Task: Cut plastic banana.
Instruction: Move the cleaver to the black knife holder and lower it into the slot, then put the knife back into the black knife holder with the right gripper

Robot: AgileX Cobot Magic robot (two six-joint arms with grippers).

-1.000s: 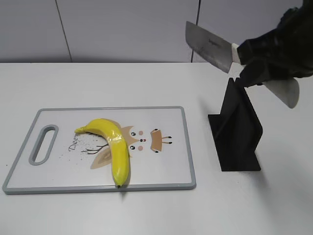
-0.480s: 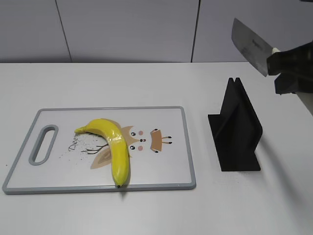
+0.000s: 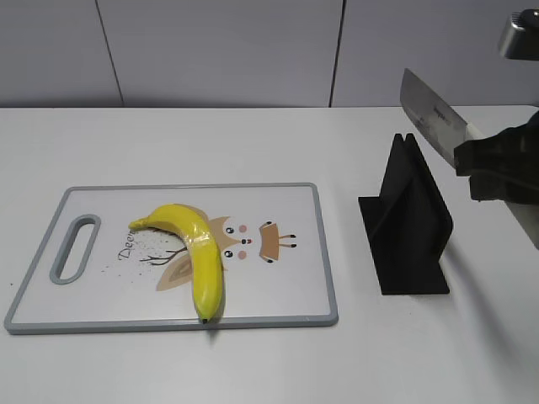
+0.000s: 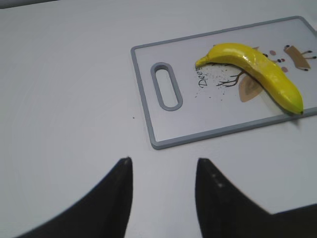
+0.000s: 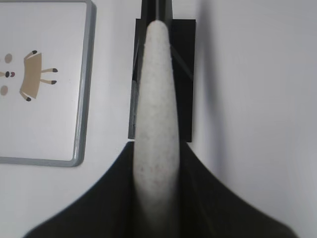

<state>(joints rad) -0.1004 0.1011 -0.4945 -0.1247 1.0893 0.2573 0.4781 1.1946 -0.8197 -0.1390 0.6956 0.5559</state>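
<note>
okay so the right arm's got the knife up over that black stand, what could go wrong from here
The knife hangs just above the black stand; dropping or swinging low could hit it. The plastic banana lies loose on the cutting board, and the left gripper is open and off it, so it may roll under the blade.

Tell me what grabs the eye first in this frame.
The cleaver held aloft at the right, its pale handle clamped in the right tool, blade tilted above the black knife stand. Next, the plastic banana lying uncut on the cutting board at left, while the left tool hovers open over bare table.
</note>
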